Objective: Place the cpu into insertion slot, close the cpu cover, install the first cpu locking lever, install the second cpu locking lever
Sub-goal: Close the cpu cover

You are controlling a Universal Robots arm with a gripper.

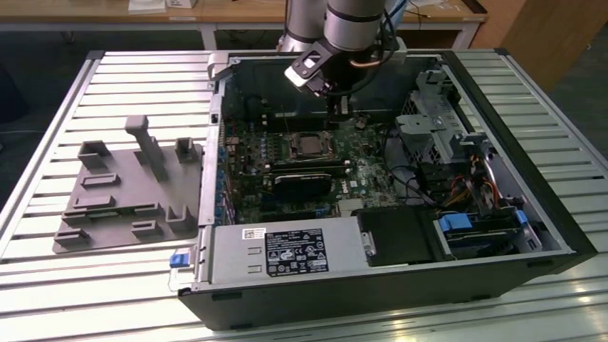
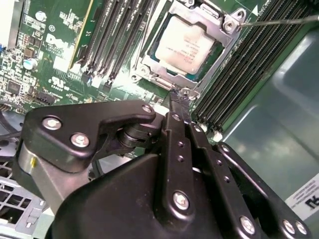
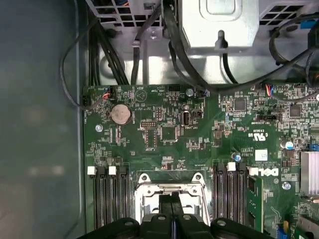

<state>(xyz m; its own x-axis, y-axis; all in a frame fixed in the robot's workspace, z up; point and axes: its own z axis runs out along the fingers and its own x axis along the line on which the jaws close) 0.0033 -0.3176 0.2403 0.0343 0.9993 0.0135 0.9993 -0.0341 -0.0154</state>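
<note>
I am holding my gripper (image 2: 178, 98), fingers squeezed tight together, right at the edge of the cpu cover (image 2: 158, 73), which is lying over the cpu (image 2: 187, 42).

The exterior view looks steeply down from the near side, well back, over the open black computer case (image 1: 380, 303) lying on a slatted metal table (image 1: 95, 285). The first wrist view faces straight down on the green motherboard (image 3: 164, 129) from higher up. The second wrist view looks obliquely along the black gripper (image 2: 178, 97) from close by, and all three views share the silvery-framed square insertion slot (image 1: 306, 144) (image 2: 184, 42) (image 3: 171, 186).
</note>
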